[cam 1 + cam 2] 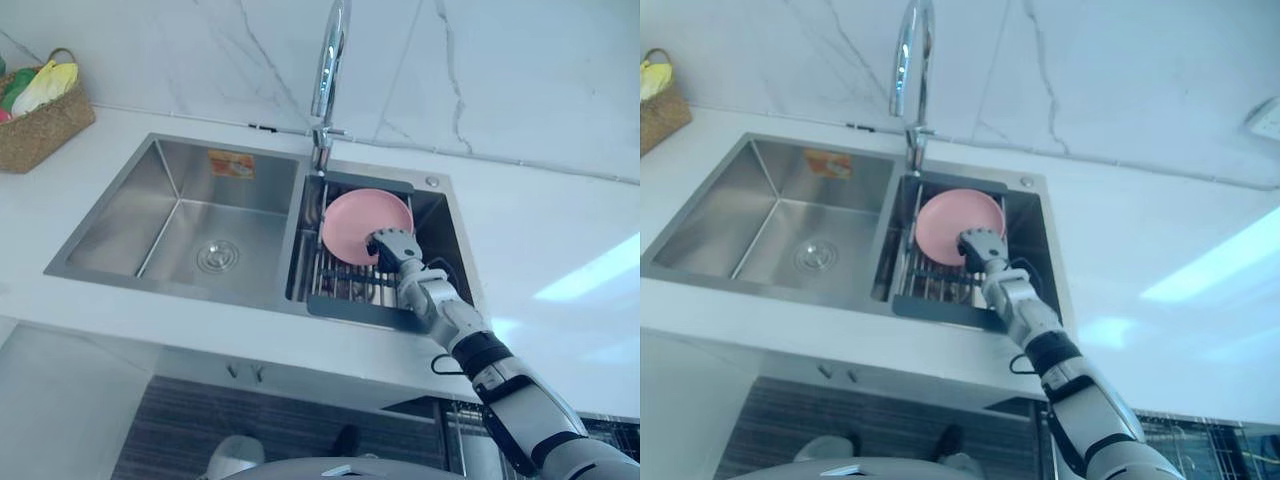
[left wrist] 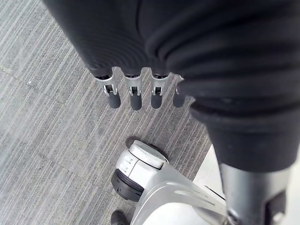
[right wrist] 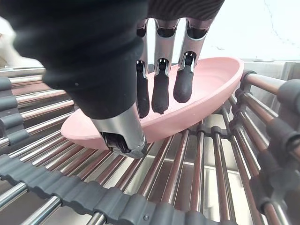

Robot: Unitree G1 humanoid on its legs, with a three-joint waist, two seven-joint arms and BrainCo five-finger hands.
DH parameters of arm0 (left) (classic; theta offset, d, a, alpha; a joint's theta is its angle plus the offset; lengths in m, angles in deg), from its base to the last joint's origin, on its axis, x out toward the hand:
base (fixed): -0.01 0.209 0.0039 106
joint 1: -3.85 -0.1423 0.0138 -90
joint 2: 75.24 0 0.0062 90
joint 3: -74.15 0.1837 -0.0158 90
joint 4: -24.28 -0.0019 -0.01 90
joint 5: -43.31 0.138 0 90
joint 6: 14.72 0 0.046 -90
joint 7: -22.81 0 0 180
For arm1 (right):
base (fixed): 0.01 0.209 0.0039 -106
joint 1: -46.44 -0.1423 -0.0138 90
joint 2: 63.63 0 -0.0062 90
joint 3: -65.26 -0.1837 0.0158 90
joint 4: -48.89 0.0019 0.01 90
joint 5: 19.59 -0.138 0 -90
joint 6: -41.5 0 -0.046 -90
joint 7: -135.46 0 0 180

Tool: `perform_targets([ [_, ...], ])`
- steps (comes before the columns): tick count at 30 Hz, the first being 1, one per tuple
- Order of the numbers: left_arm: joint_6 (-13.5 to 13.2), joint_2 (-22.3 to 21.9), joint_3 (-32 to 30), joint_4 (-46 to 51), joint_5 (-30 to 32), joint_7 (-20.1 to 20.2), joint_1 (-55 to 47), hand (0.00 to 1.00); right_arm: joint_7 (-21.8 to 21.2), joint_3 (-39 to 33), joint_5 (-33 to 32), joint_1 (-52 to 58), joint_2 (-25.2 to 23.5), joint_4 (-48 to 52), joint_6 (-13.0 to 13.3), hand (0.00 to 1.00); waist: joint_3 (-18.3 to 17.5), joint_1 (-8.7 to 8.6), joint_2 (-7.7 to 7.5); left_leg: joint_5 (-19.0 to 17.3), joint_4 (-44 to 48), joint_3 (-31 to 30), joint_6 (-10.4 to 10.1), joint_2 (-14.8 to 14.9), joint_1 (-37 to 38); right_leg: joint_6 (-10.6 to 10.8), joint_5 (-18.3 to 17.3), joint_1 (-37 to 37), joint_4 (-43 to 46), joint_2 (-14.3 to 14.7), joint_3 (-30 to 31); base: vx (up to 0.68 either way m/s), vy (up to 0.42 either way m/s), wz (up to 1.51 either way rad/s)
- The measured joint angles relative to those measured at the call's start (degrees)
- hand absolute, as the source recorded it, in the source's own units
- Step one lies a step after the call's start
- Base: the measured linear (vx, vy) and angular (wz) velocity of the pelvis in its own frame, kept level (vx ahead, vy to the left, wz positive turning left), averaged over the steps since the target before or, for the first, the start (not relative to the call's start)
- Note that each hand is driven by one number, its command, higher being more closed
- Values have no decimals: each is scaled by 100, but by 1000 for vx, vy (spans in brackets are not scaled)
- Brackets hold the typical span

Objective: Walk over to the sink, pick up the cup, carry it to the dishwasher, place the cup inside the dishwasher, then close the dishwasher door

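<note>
The left hand hangs over the grey striped floor, fingers straight and loose, holding nothing. At the far left corner of the white stone counter sits a woven straw basket. Next comes the left basin of the steel sink, then the curved chrome tap at the sink's far edge. In the right basin a shallow pink dish, rather than a cup, leans on the steel bar rack. The right hand reaches into it, fingers nearly straight over the inside, thumb apart below the near rim, not clamped. The dish is probably light, stiff and smooth, so pinching its rim seems the surest hold.
</note>
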Motion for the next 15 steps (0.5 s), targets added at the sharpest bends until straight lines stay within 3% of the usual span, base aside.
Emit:
perform_targets([
  [7, -34, -7, -1, 1, 69, 9, 0, 0, 172, 44, 164, -2, 2, 1, 25, 100, 29, -5, 6, 0, 2, 4, 0, 0, 0, 0, 0, -4, 0, 0, 4, 0, 0, 0],
  [15, -42, -14, -6, 7, 70, 7, -1, 0, 344, 44, 157, -23, 44, 63, 257, 100, 69, -24, 20, 0, 9, 10, -2, 3, -13, 22, -19, -22, 0, 4, 4, 0, 0, 0],
])
